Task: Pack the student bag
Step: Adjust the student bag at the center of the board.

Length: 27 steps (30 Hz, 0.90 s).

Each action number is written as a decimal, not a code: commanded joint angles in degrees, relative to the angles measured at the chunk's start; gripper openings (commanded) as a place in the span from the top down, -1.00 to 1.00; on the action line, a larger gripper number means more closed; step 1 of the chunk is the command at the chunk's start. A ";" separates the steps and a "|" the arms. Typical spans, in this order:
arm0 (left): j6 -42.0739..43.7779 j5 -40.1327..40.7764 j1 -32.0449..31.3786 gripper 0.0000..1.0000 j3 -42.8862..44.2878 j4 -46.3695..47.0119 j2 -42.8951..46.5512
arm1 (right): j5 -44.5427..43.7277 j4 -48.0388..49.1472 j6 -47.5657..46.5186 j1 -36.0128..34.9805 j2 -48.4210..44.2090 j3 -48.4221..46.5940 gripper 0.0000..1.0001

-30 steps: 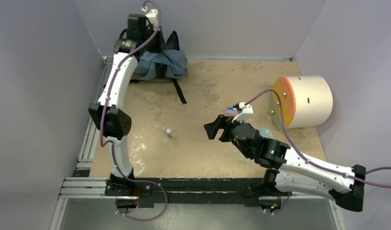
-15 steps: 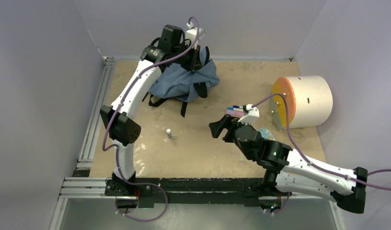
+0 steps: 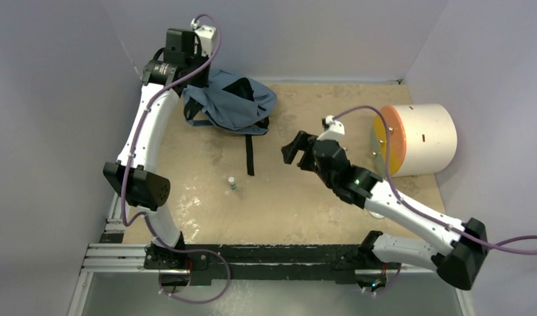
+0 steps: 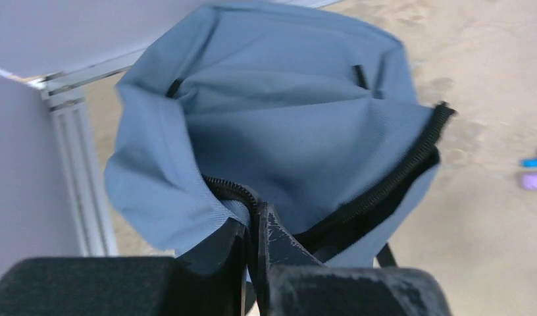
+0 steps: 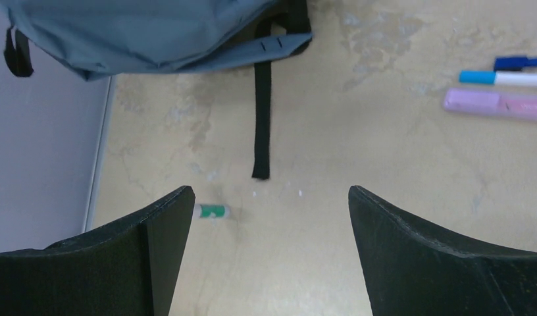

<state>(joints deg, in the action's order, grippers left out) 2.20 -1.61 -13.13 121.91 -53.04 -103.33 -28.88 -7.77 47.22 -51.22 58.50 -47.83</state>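
Observation:
The student bag (image 3: 230, 105), grey-blue fabric with black straps, sits at the back left of the table with its dark mouth facing up. My left gripper (image 3: 197, 83) is shut on the bag's zipper edge (image 4: 234, 192); in the left wrist view both fingers (image 4: 279, 238) pinch the fabric rim. The bag (image 4: 285, 118) fills that view. My right gripper (image 3: 293, 147) hovers open over mid-table, right of the bag, with nothing between its fingers (image 5: 271, 192). The bag's lower edge (image 5: 154, 39) shows at the top of the right wrist view.
A loose black strap (image 3: 248, 155) trails toward the middle. A small green-and-white tube (image 3: 232, 183) lies on the table near my right gripper's left finger (image 5: 212, 210). A pink case (image 5: 496, 103) and two markers (image 5: 503, 78) lie to the right. A white cylinder with an orange face (image 3: 417, 138) stands far right.
My left arm swung the bag right, then back to the left rear corner, still gripping it. My right arm reached farther from its base toward the table's middle, its jaws staying open.

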 commanded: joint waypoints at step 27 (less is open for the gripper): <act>9.12 22.05 -1.34 1.00 -7.86 11.46 4.41 | 45.05 2.76 -17.23 29.62 84.60 -81.57 -0.69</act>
<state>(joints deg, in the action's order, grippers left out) 9.26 19.79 -13.72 113.49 -48.47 -103.15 8.05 -2.15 31.94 -22.20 140.73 -124.22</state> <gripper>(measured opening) 0.027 0.852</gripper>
